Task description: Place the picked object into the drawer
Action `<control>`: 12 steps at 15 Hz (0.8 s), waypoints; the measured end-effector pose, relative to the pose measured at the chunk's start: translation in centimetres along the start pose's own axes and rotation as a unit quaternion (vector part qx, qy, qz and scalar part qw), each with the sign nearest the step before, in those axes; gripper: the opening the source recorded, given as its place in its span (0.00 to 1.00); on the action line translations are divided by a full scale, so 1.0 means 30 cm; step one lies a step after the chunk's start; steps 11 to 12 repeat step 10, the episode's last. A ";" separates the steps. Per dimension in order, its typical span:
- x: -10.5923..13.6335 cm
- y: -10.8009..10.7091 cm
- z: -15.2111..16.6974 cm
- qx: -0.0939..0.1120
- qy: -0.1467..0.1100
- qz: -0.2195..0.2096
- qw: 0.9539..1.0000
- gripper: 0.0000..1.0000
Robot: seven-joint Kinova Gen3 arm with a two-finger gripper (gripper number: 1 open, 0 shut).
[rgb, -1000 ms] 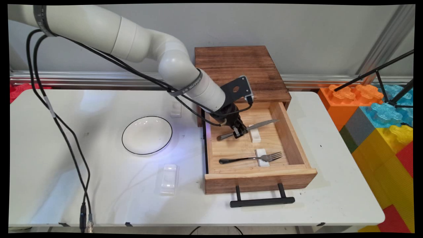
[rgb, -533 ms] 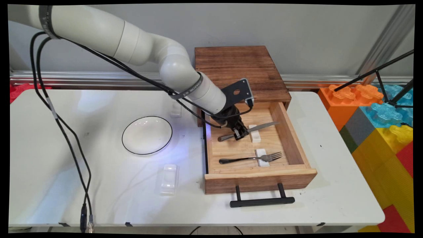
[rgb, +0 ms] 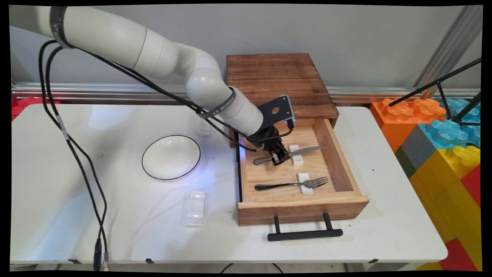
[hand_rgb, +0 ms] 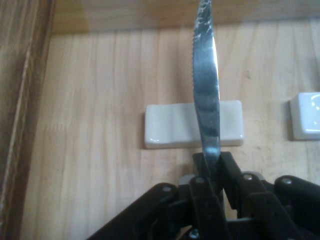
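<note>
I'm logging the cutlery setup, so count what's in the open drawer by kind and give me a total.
Knife: 1, clamped in the gripper
Fork: 1
White rests: 2
Total: 4 things in the drawer

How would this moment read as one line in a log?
gripper: shut on knife | knife: over white rest, in open drawer | fork: on its rest
</note>
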 end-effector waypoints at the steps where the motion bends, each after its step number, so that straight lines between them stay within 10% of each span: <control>1: 0.001 -0.001 0.000 0.000 0.001 0.002 1.000 0.00; 2: 0.002 -0.002 -0.001 0.001 0.002 0.002 1.000 0.00; 3: 0.006 -0.003 -0.003 0.001 0.005 0.004 1.000 1.00; 12: 0.021 -0.005 -0.019 0.002 0.012 0.012 1.000 1.00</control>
